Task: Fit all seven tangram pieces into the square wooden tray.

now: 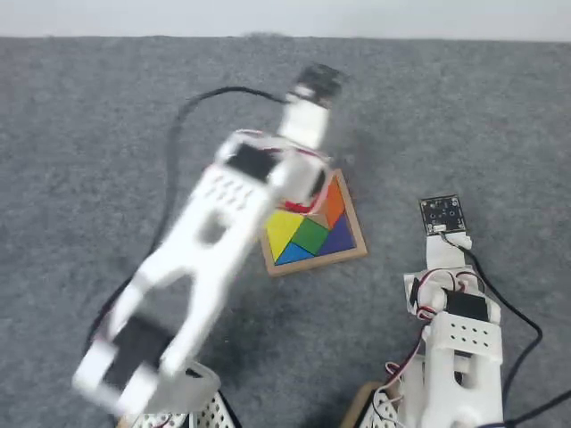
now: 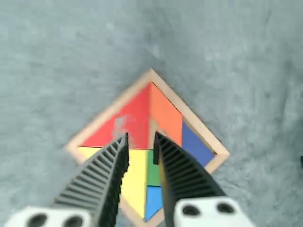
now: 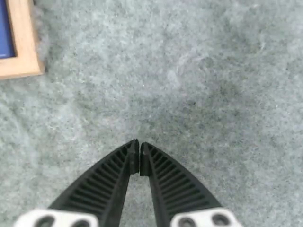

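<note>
The square wooden tray (image 1: 314, 261) lies mid-table on the grey carpet, with coloured tangram pieces lying flat inside it. The left wrist view shows a red triangle (image 2: 125, 123), an orange piece (image 2: 164, 111), a dark blue piece (image 2: 194, 144), a yellow triangle (image 2: 135, 182), a green piece (image 2: 152, 172) and a light blue piece (image 2: 154, 201). My left gripper (image 2: 141, 137) hangs above the tray's middle, slightly open and holding nothing. My left arm (image 1: 223, 214) covers the tray's far left part. My right gripper (image 3: 139, 144) is shut over bare carpet, beside a tray corner (image 3: 21, 47).
My right arm (image 1: 455, 312) stands to the right of the tray, near the table's front edge. A black cable (image 1: 192, 111) runs across the carpet behind the left arm. Grey carpet surrounds the tray on all sides.
</note>
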You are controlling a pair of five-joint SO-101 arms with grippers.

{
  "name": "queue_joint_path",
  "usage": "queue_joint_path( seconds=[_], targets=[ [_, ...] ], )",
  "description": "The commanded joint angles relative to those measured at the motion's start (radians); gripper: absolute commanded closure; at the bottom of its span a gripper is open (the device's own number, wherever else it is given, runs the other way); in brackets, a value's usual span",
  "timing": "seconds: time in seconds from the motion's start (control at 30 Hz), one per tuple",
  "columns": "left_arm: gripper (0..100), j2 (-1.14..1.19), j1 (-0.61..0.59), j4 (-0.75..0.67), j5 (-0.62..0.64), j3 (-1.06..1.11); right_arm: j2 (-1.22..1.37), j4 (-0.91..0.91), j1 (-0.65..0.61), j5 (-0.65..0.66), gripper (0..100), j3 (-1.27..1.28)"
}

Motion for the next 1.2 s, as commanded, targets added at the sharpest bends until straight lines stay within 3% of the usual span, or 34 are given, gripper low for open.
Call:
queue_joint_path(
  seconds=[0.0,0.17,0.5,0.83,1.0,1.17],
  targets=[
    [91,-0.479,-0.081,-0.120,-0.094,0.315,-0.107,0.041,-0.002,-0.011,98.7,-0.020],
    [91,-0.795,-0.224,-0.186,-0.190,0.653,-0.340,0.156,-0.004,-0.012,99.1,-0.009],
    [91,-1.227,-0.446,-0.269,-0.308,1.087,-0.858,0.344,-0.004,-0.003,99.1,0.144],
    [91,-1.645,-0.552,-0.414,-0.311,1.527,-0.852,0.318,0.002,-0.002,98.9,0.235],
    [91,-1.780,-0.551,-0.284,-0.311,1.514,-0.852,0.246,0.004,-0.003,98.9,0.288],
    [91,-1.751,-0.555,-0.189,-0.318,1.515,-0.852,0.266,0.004,-0.003,99.1,0.288]
  ],
)
